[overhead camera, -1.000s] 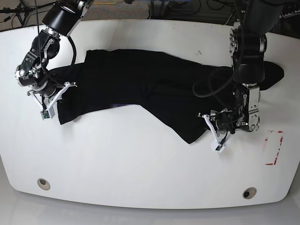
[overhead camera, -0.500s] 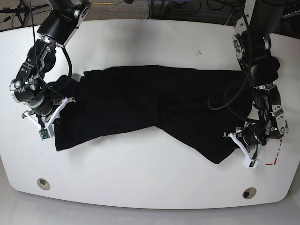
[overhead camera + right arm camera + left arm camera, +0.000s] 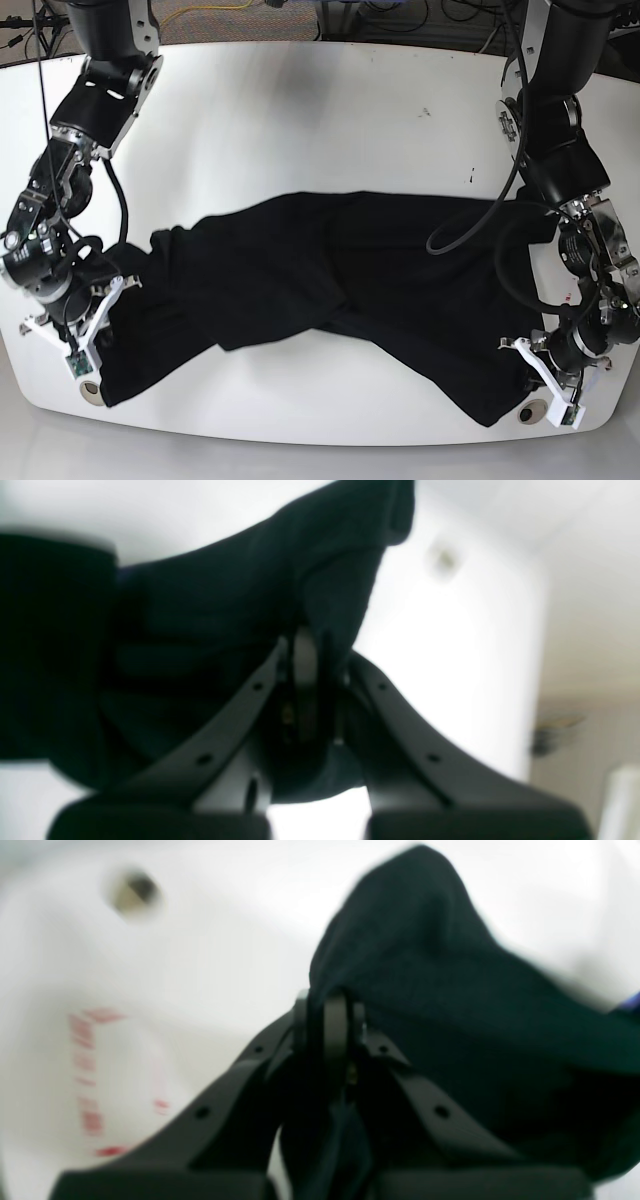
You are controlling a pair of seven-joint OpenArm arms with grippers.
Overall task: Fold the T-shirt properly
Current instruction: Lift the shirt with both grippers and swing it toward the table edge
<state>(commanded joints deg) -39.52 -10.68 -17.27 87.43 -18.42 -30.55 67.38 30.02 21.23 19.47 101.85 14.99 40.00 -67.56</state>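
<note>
We are holding the T-shirt (image 3: 330,270) with both tools clamped on cloth: the left tool (image 3: 327,1025) is pinching a black fold near the red markings (image 3: 92,1075) on the counter (image 3: 300,110), and the right tool (image 3: 310,655) is gripping a bunched corner at the opposite end. In the base view the left tool (image 3: 560,395) is sitting at the near right edge and the right tool (image 3: 75,340) at the near left edge.

We judge the main risk to be the near corners coming down over the counter's edge, since both are already held up close to it; any further pull toward us could let cloth hang over and drag the rest. The thin pinch on each side could also slip, as the folds look bunched, not flat.

The shirt is hanging between the two tools above the counter, its long axis running left to right, sagging nearer at both ends. Which end is the collar, we cannot tell.
</note>
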